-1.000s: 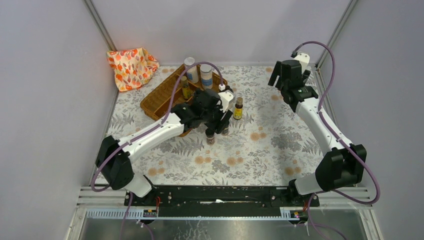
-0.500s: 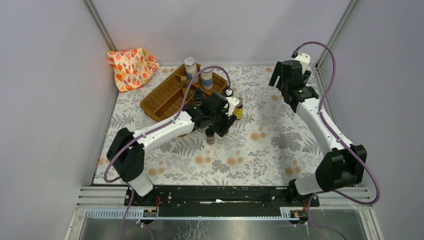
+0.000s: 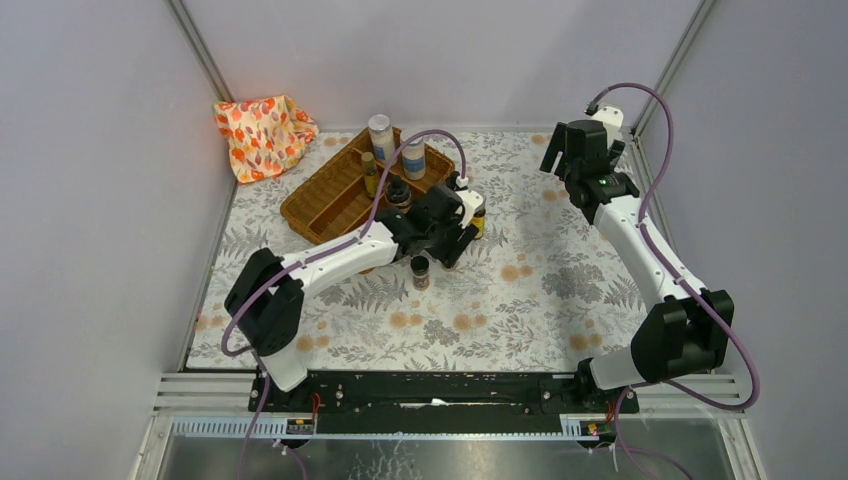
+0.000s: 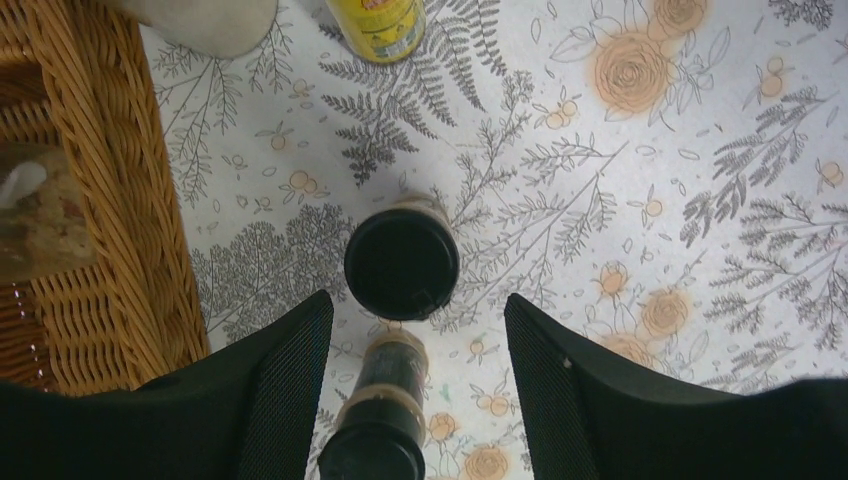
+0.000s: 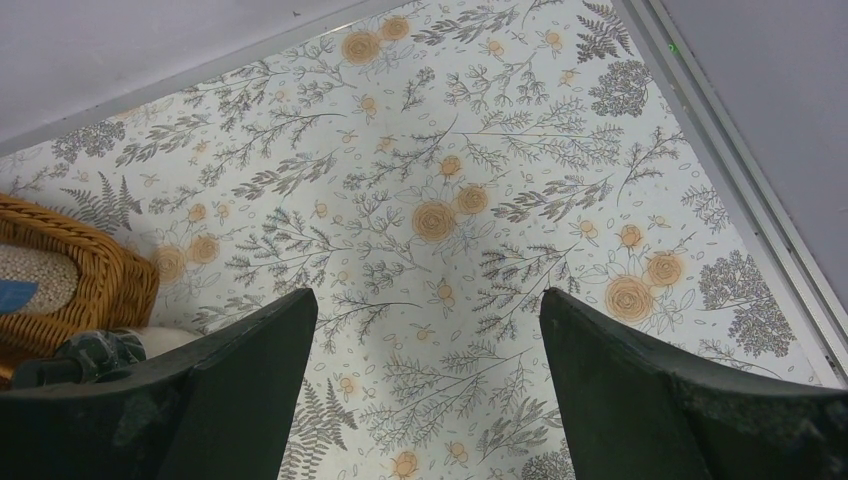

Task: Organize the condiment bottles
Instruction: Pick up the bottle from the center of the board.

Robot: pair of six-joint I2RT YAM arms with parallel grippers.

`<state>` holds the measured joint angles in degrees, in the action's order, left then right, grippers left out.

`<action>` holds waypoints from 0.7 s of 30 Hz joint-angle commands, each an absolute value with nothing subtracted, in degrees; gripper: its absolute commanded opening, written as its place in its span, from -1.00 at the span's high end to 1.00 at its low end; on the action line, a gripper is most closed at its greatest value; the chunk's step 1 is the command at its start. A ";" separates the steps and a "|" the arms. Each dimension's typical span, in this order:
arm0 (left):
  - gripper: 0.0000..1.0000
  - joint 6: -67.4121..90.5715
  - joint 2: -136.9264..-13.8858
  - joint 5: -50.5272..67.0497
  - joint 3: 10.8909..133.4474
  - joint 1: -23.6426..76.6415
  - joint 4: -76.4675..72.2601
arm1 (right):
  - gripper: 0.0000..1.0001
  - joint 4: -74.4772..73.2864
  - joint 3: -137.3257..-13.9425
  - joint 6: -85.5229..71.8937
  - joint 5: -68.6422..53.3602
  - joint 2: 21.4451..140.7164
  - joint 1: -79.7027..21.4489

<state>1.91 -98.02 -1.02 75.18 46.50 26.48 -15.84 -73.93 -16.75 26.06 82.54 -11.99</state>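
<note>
My left gripper (image 3: pixel 453 247) is open and empty, hovering over two short black-capped spice jars on the mat. In the left wrist view one jar (image 4: pixel 401 262) stands just ahead of my fingertips (image 4: pixel 300 330); the other (image 4: pixel 385 425) stands lower down between them, and shows in the top view (image 3: pixel 420 269). A slim yellow bottle (image 3: pixel 478 216) stands just beyond (image 4: pixel 385 18). Two tall white-filled jars (image 3: pixel 380 134) (image 3: pixel 413 157), a slim yellow bottle (image 3: pixel 370 176) and a dark jar (image 3: pixel 398 190) stand in the wicker tray (image 3: pixel 325 200). My right gripper (image 3: pixel 575 150) is open and empty at the back right.
The wicker tray's wall (image 4: pixel 110 200) is close on the left of my left fingers. An orange-patterned cloth (image 3: pixel 263 133) lies at the back left corner. The right wrist view shows flowered mat, the tray corner (image 5: pixel 90 275) and the table's metal edge (image 5: pixel 740 180).
My left arm has swung right and a little back, so its gripper now sits over the spice jars by the yellow bottle. The tray's bottles are uncovered. The right arm barely moved.
</note>
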 commanded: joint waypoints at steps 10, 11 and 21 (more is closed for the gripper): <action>-0.37 1.05 -103.00 -1.96 77.20 46.09 20.16 | -0.79 -13.62 -75.62 -15.91 26.86 83.03 -11.03; -0.37 1.05 -103.19 -1.87 77.38 45.99 20.13 | -0.79 -13.66 -75.71 -15.91 26.77 83.16 -10.99; -0.35 1.05 -103.79 -1.20 77.91 45.18 19.54 | -0.79 -13.34 -75.87 -15.95 26.39 84.07 -10.82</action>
